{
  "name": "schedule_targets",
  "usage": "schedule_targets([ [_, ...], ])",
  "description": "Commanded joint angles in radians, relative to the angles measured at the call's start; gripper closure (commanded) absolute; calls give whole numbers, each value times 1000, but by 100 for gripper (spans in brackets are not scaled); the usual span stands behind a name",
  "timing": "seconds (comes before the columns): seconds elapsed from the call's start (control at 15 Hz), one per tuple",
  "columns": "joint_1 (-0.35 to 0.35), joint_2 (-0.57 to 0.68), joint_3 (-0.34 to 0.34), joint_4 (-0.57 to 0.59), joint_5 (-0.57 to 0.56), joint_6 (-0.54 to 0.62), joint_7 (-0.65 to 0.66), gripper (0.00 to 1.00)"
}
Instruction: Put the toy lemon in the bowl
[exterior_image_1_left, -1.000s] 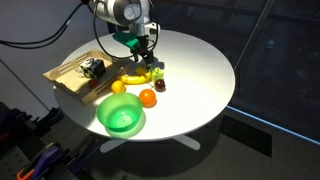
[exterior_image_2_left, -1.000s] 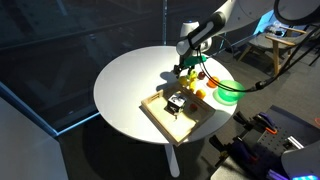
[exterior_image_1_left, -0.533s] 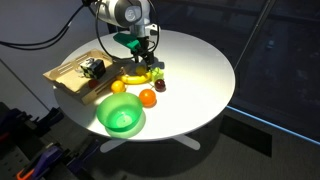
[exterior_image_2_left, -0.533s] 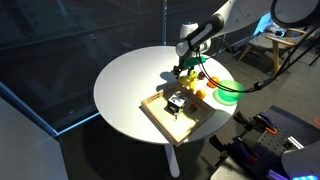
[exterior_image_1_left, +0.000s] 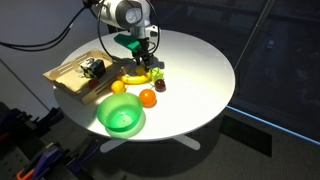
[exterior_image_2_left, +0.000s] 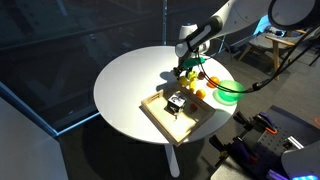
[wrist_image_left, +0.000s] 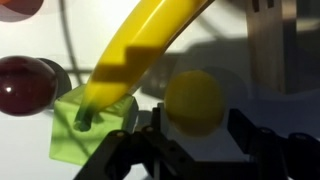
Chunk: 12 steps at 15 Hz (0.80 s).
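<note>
very little had changed over the last second. in both exterior views the arm had only edged a touch lower above the cluster of toy fruit, and none of the toys had shifted. the gripper (exterior_image_1_left: 143, 60) hung low over the far side of the banana (exterior_image_1_left: 136, 77) on the round white table (exterior_image_1_left: 205, 70). that looked like fine lining-up rather than travel.

the wrist view showed where the lining-up had brought things. the toy lemon (wrist_image_left: 193, 100) sat on the table between the two fingers. the gripper (wrist_image_left: 198, 138) was spread wide, with a gap on either side of the fruit, so nothing was held. the banana (wrist_image_left: 140, 45) ran diagonally just beside the lemon, its end at a green block (wrist_image_left: 92, 128). a dark red ball (wrist_image_left: 24, 85) lay beyond the banana. in the exterior views the lemon could be seen just under the gripper.

the bowl (exterior_image_1_left: 101, 118) stood near the table edge on the other side of the banana, with nothing visible in it. an orange-yellow round fruit (exterior_image_1_left: 118, 87) and an orange ball (exterior_image_1_left: 148, 97) lay between the bowl and the banana.

by my reading the task was at the start of the grasp: the approach looked finished, the closing had begun, and the lift and carry were still to do. the main risk seemed to be the banana, which lay close enough to one finger to be nudged or caught. the smooth, rounded lemon might also slip out of a squeeze that was off centre.
</note>
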Motion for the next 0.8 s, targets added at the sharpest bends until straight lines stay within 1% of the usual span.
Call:
schedule_targets([
  [0.0, -13, 21, 11, 45, 17, -33, -29, 61],
  [0.07, -14, 20, 12, 48, 19, -37, -30, 67],
  [0.73, -4, -34, -3, 23, 12, -81, -5, 68],
])
